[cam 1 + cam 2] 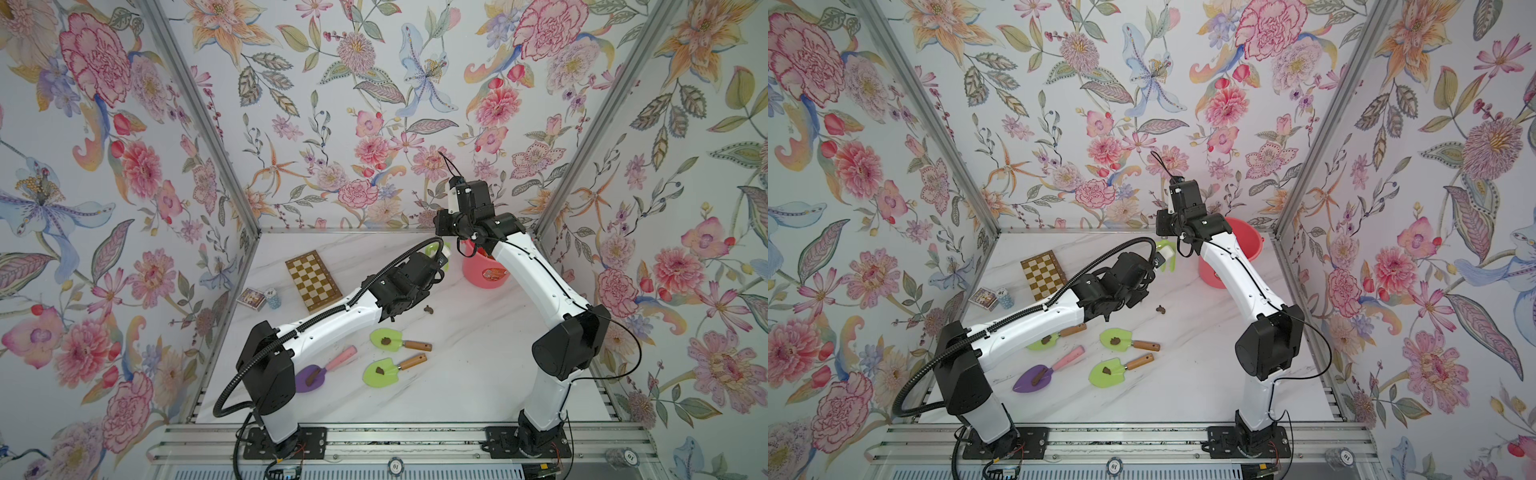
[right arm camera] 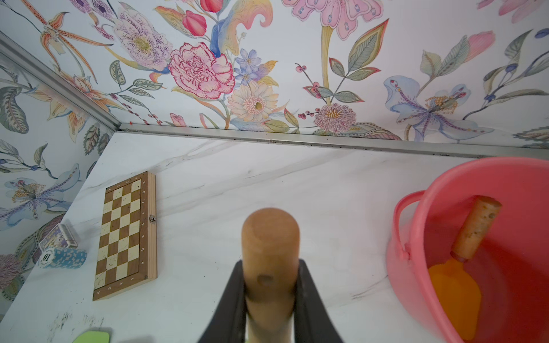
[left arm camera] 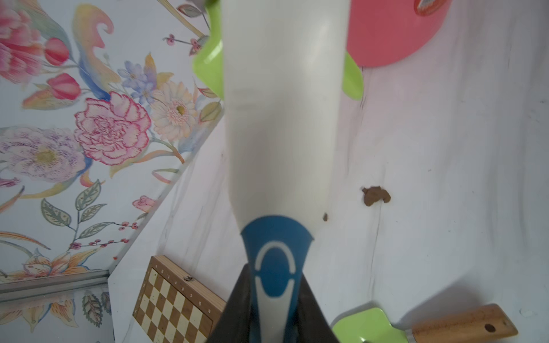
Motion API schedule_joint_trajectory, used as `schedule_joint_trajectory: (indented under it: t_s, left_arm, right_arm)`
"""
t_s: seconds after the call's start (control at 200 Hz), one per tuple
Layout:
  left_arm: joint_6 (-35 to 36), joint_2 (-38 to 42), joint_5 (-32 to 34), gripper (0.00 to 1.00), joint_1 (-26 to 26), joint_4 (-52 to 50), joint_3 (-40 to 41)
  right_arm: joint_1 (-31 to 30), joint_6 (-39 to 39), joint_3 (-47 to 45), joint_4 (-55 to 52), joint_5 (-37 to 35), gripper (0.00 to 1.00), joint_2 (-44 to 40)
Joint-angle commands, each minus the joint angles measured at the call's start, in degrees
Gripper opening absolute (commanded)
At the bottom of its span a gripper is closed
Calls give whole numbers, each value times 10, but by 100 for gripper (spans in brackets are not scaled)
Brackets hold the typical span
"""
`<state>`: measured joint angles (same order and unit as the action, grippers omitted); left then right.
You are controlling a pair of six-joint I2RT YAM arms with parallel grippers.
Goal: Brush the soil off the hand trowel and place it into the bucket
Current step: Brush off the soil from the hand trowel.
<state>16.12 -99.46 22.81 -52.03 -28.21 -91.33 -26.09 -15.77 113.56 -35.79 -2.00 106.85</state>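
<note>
Progress: early-to-mid, by my read. One orange-bladed trowel (image 2: 454,285) already lies inside the coral-pink bucket (image 1: 473,276), wooden handle leaning up against the wall. A second one, the green hand trowel (image 3: 208,65), is in the brushing step now and not yet over the bucket.

Left on the marble table (image 1: 478,374): three green trowels (image 1: 1115,340) (image 1: 1108,372) (image 1: 1044,341), the last partly under the left arm, and a purple trowel with pink handle (image 1: 1034,377). Each carries a dark soil lump on its blade, so four are untouched. One loose soil lump (image 3: 375,196) plus a crumb sits on the bare table near the bucket, probably brushed off a blade.

Right gripper (image 2: 270,285): jaws clamped on the green trowel's wooden handle, one on each side. It holds the trowel up just beside the bucket.

Left gripper (image 3: 274,285): jaws squeezed on the blue grip of a white brush (image 3: 282,118). The brush's far end lies across the green blade. Bristles and contact are hidden, so I cannot tell whether the blade is clean.

Remaining for this trowel: finish the brushing, then drop it into the bucket.
</note>
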Motion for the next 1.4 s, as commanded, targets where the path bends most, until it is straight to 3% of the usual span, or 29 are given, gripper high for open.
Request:
schedule_joint_trajectory:
  t_s: [0.0, 0.19, 0.395, 0.721, 0.926, 1.026, 1.236, 1.396]
  left_arm:
    - [41, -29, 23, 0, 19, 10, -40]
    - [64, -78, 29, 0, 22, 28, -45]
    - [31, -99, 5, 0, 19, 10, -19]
    - [-56, -73, -44, 0, -19, -30, 81]
    - [-120, -14, -68, 0, -17, -70, 89]
    - [-163, 27, -171, 0, 17, -108, 73]
    - [-268, 84, -553, 0, 160, -128, 78]
    - [-351, 77, -767, 0, 212, -67, 86]
  right_arm:
    - [-9, 8, 10, 5, 2, 1, 2]
    - [-9, -1, 4, 5, 13, 1, -14]
    - [1, -4, 0, 4, 33, 1, -32]
    - [31, -8, 24, 5, 44, 1, -26]
    - [57, 5, -14, 56, 82, 2, -37]
    - [70, 33, -82, 130, 147, 3, -64]
    - [91, 128, -332, 427, 290, 0, -179]
    - [125, 108, -447, 621, 413, 0, -233]
